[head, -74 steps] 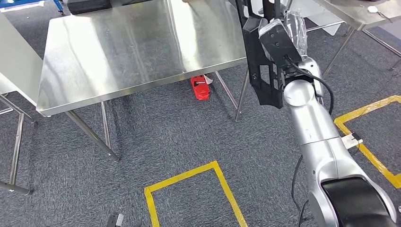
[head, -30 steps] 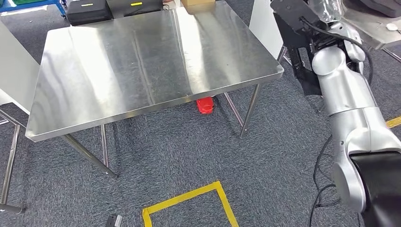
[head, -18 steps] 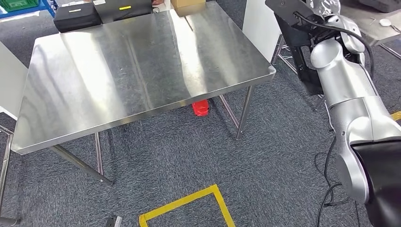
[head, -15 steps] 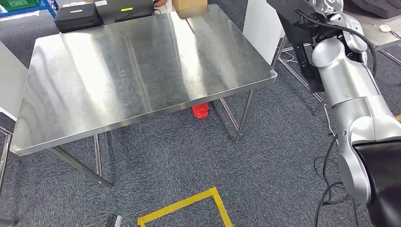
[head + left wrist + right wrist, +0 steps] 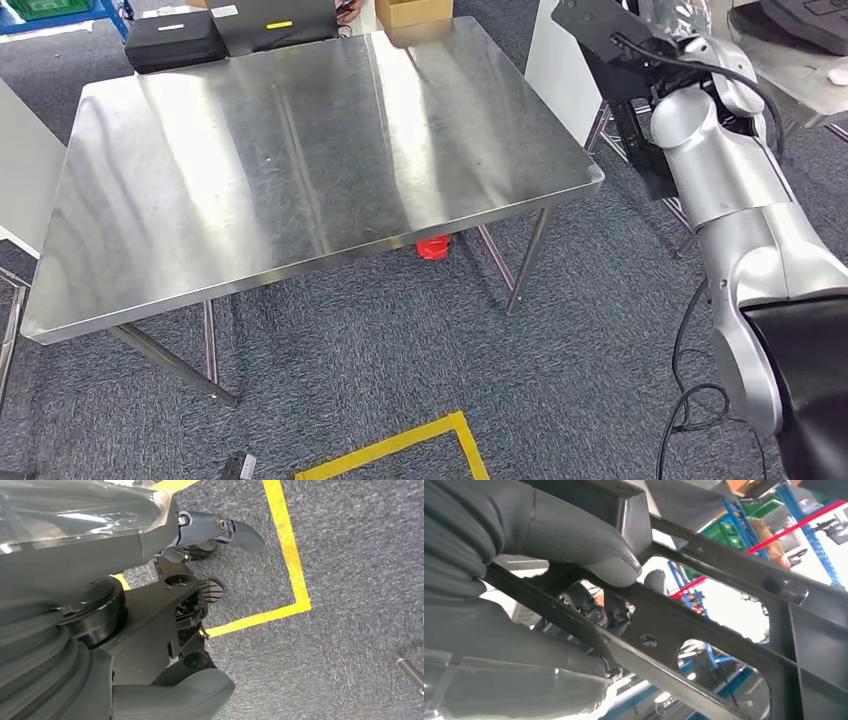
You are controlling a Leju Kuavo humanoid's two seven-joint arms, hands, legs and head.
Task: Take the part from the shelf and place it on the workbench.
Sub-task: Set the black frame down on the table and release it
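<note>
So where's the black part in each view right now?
Head view: part at upper right, beside the table's near right corner, behind the right arm.
Right wrist view: part fills the frame, thumb pressed on it.
Left wrist view: not in it.
Shared landmark: the right hand.

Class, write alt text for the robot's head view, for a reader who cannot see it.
The robot's silver right arm holds a black frame-like part beside a bare steel workbench, the part not yet over the top. A red object lies on grey carpet beneath.
</note>
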